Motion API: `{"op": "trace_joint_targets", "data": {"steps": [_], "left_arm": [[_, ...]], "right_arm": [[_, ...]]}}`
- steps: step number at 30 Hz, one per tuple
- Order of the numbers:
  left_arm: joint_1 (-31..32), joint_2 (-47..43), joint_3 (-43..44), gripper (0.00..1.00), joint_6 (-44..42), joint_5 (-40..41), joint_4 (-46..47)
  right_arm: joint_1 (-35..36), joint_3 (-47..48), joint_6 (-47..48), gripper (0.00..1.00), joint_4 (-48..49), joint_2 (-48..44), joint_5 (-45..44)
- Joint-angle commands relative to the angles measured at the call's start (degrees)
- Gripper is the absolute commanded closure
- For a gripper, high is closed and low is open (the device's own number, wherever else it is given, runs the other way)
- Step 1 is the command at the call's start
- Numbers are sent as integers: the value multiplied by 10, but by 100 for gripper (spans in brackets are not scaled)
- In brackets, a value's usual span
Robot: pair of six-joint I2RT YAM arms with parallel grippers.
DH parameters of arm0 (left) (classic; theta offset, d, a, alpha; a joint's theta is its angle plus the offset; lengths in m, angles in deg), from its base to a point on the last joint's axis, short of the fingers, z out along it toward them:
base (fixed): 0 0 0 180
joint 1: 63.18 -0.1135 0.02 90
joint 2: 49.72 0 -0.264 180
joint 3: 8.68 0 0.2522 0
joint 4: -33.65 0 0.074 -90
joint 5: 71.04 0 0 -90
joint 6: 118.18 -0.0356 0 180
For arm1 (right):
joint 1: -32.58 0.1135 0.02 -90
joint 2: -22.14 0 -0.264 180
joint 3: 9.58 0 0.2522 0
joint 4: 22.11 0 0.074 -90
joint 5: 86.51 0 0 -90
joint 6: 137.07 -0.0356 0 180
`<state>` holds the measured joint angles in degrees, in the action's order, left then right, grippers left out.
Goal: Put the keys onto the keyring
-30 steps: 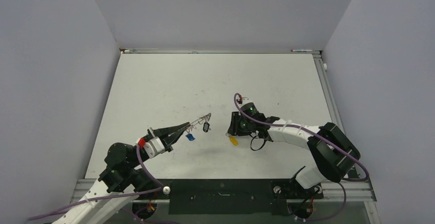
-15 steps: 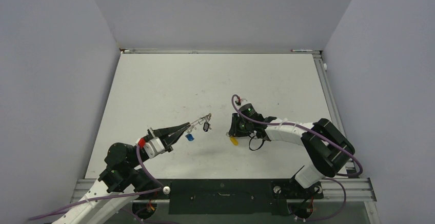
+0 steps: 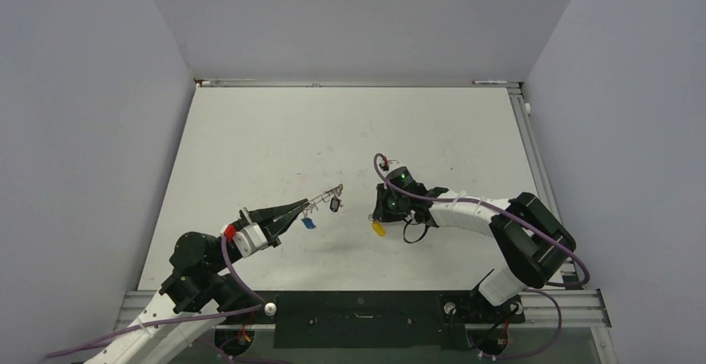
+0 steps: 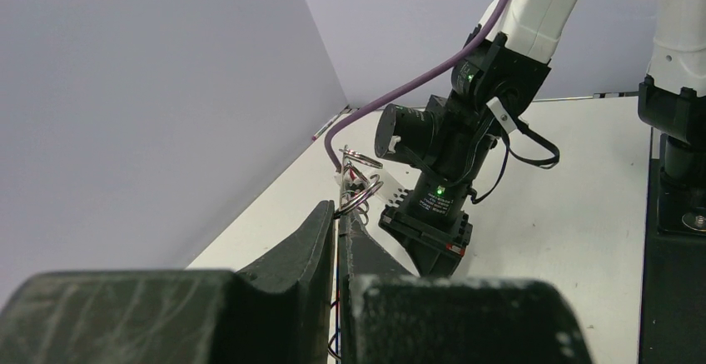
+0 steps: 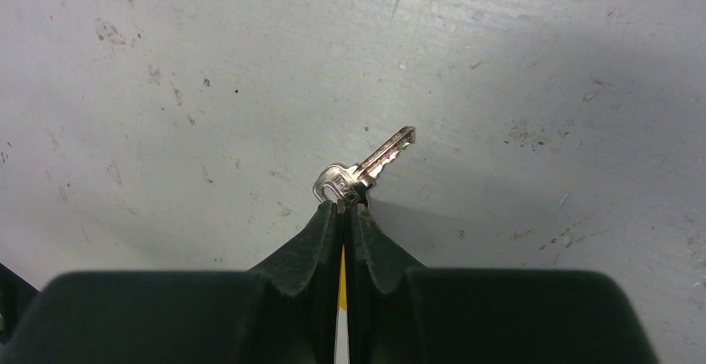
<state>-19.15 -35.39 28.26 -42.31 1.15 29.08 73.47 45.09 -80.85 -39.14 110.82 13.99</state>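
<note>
My left gripper (image 3: pixel 310 206) is shut on the keyring (image 3: pixel 326 197), a thin silvery wire loop held above the table. A blue-headed key (image 3: pixel 308 223) and a dark-rimmed key (image 3: pixel 334 205) hang from it. In the left wrist view the keyring (image 4: pixel 360 193) sticks out past my shut fingertips (image 4: pixel 326 214). My right gripper (image 3: pixel 376 214) is just to the right, low over the table. In the right wrist view it (image 5: pixel 345 206) is shut on a silver key (image 5: pixel 366 168) whose blade points out beyond the tips. Yellow shows in the gap between the fingers. The yellow-orange head (image 3: pixel 378 228) shows below the gripper.
The white table (image 3: pixel 275 139) is scuffed, with a metal rail (image 3: pixel 358 83) along the far edge and grey walls around it. A black cable loop (image 3: pixel 414 232) hangs by the right wrist. The right wrist body (image 4: pixel 433 214) sits close to the right of the keyring.
My right gripper has shut on its key. My left arm and the keyring have not visibly moved.
</note>
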Motion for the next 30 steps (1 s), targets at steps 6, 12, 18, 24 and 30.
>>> {"op": "trace_joint_targets", "data": {"steps": [6,12,18,24,30], "left_arm": [[-3,7,14,100,-1,-1,31],[-4,10,15,100,-3,1,29],[-4,10,15,100,-4,1,28],[-4,13,15,100,-4,-3,28],[-4,15,16,100,-4,-5,28]], "right_arm": [[6,85,85,95,-88,-100,11],[6,126,139,95,-115,-157,26],[4,140,181,95,-123,-198,17],[5,156,207,95,-128,-228,52],[5,210,234,95,-189,-231,80]]}}
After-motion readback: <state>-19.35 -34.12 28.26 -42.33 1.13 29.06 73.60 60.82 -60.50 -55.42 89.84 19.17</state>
